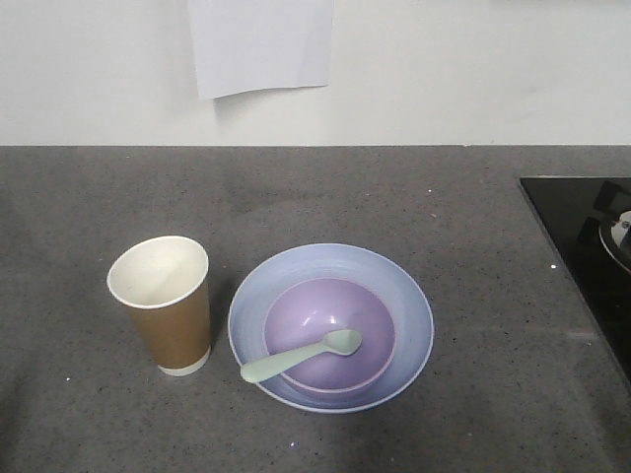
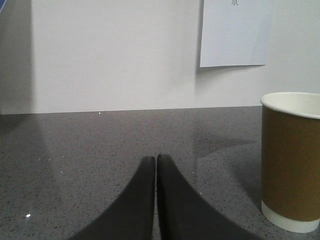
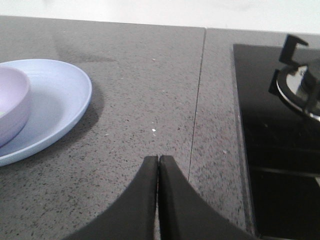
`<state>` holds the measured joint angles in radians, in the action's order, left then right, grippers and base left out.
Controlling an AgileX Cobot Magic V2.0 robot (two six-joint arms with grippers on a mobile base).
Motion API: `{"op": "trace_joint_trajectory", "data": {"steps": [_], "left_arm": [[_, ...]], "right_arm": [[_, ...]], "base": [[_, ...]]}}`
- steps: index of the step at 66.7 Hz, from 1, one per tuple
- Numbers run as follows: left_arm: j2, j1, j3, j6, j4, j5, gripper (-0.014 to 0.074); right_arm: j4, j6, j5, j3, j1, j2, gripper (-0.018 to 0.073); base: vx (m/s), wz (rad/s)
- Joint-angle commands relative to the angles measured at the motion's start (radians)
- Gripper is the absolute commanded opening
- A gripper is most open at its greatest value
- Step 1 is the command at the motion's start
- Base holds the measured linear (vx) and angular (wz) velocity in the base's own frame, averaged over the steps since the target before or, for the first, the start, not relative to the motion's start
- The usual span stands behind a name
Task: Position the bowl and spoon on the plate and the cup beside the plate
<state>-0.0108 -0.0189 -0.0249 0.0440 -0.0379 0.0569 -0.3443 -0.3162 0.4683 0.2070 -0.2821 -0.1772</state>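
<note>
**A:** So, where does everything sit right now?

**B:** In the front view, the plate (image 1: 409,305) lies at lower centre of the frame on the grey worktop (image 1: 315,197). The bowl (image 1: 330,335) rests inside it, slightly toward the near edge, and the spoon (image 1: 301,357) lies with its head in the bowl and its handle sticking out over the bowl's rim toward the lower left. The cup (image 1: 163,305) stands upright just left of the plate, close to it, though I cannot tell whether they touch.

**A:** Why that layout?

**B:** It reads as a place setting. The bowl nests on the plate because it is narrower, the spoon leans on the bowl's rim so it cannot roll off, and the cup stands beside the plate. Judging by this, the arrangement looks finished.

**A:** And the grippers?

**B:** The left gripper (image 2: 156,165) has its fingers pressed together on nothing, at lower centre of its wrist view, low over bare worktop with the cup at the right edge. The right gripper (image 3: 158,165) is likewise closed and empty, with the plate and bowl at the left of its view and a black stove top (image 3: 280,150) at the right. Both sit clear of the objects, probably so nothing gets nudged.
</note>
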Motion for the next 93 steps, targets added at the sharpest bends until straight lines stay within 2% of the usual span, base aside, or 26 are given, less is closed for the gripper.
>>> {"op": "trace_joint_trajectory", "data": {"steps": [1,6,14,19,24,30,41,47,93], "left_arm": [[0.003,0.000,-0.030,0.007,-0.001,-0.070,-0.0007],[0.003,0.000,-0.030,0.007,-0.001,-0.070,-0.0007],[0.003,0.000,-0.030,0.007,-0.001,-0.070,-0.0007],[0.003,0.000,-0.030,0.007,-0.001,-0.070,-0.0007],[0.003,0.000,-0.030,0.007,-0.001,-0.070,-0.0007],[0.003,0.000,-0.030,0.007,-0.001,-0.070,-0.0007],[0.003,0.000,-0.030,0.007,-0.001,-0.070,-0.0007],[0.003,0.000,-0.030,0.007,-0.001,-0.070,-0.0007],[0.003,0.000,-0.030,0.007,-0.001,-0.070,-0.0007]], "right_arm": [[0.096,0.090,-0.150,-0.026,0.093,0.034,-0.0005],[0.211,0.203,-0.242,-0.077,0.164,0.060,-0.0005],[0.485,0.436,-0.426,-0.158,0.260,0.079,-0.0005],[0.561,0.526,-0.537,-0.203,0.275,0.108,-0.0005],[0.552,0.549,-0.587,-0.229,0.275,0.145,-0.0005],[0.497,0.513,-0.584,-0.250,0.275,0.175,-0.0005],[0.306,0.316,-0.468,-0.250,0.275,0.180,-0.0005],[0.247,0.217,-0.447,-0.251,0.275,0.180,-0.0005],[0.245,0.232,-0.453,-0.251,0.275,0.180,-0.0005]], "base": [[0.00,0.00],[0.00,0.00],[0.00,0.00],[0.00,0.00],[0.00,0.00],[0.00,0.00],[0.00,0.00],[0.00,0.00],[0.00,0.00]]}}
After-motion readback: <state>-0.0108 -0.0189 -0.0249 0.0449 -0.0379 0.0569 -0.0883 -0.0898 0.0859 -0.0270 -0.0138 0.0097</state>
